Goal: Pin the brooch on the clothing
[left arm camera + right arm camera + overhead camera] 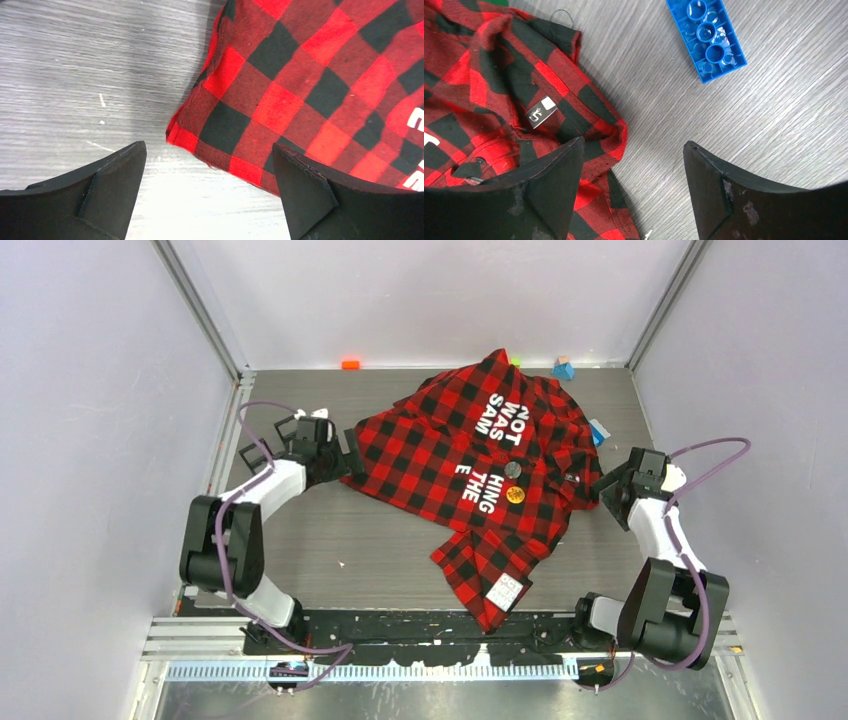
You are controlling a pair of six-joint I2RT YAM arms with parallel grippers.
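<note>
At the near edge of the table [340, 550], between your two arm bases, lies the lowest tip of the flannel shirt [440, 455], with a white label [507, 590] sewn on it. From there the cloth spreads up and across the middle of the tabletop, crumpled, its white lettering facing up, and its top reaches almost to the far edge. Your left gripper [347, 455] sits at the shirt's left-hand corner; in the left wrist view this gripper [209, 147] has its fingers spread wide, one over bare table and the other over the checked hem, holding nothing. Your right gripper [603, 490] is by the shirt's right side, towards the right edge; in the right wrist view it [634, 142] is also spread wide and empty, one finger over the collar fold near a small tag [541, 112], the other over bare wood. Two round badges lie on the cloth right of centre, a yellow badge [515, 494] nearer you and a dark badge [513, 469] just beyond it; you cannot tell whether either is fastened. A blue brick [706, 37] rests studs-down beside the shirt near the right edge. Along the far edge sit an orange block [350, 364] and a blue block [563, 369].
</note>
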